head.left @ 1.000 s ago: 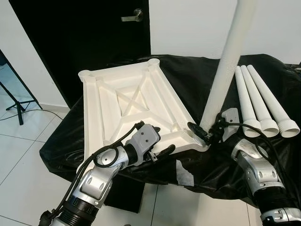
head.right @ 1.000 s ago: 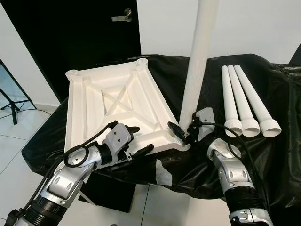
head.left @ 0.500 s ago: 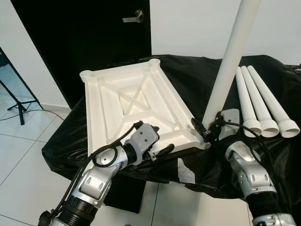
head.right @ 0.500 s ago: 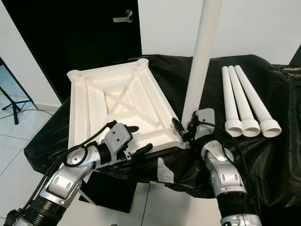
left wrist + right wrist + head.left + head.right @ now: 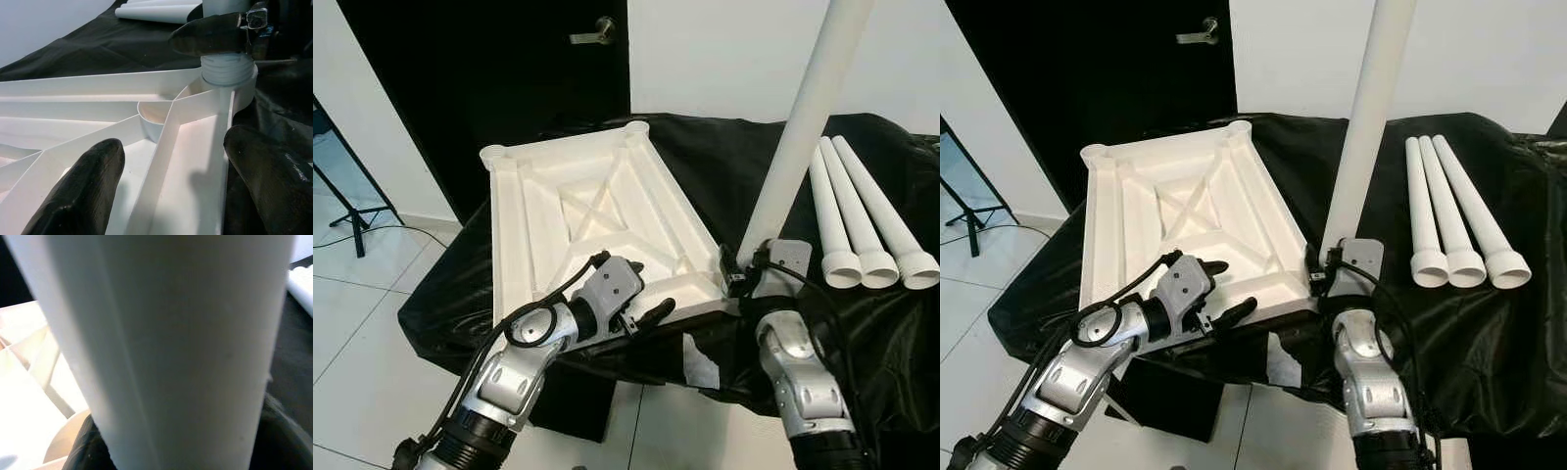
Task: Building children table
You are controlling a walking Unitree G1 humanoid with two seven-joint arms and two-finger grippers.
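Upside down on the black cloth [image 5: 724,166], white tabletop [image 5: 597,220] with near edge overhanging. Left gripper [image 5: 641,294] spread wide across that rim; right gripper [image 5: 736,274] clamped on upright leg [image 5: 798,137] (near-right corner socket).

Bright even light; right wrist view blurred.

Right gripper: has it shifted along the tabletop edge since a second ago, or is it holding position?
Yes. The right gripper, clamped on the upright leg, has moved away from the three loose legs, and the leg's top now tilts more towards them. The tabletop looks unmoved.
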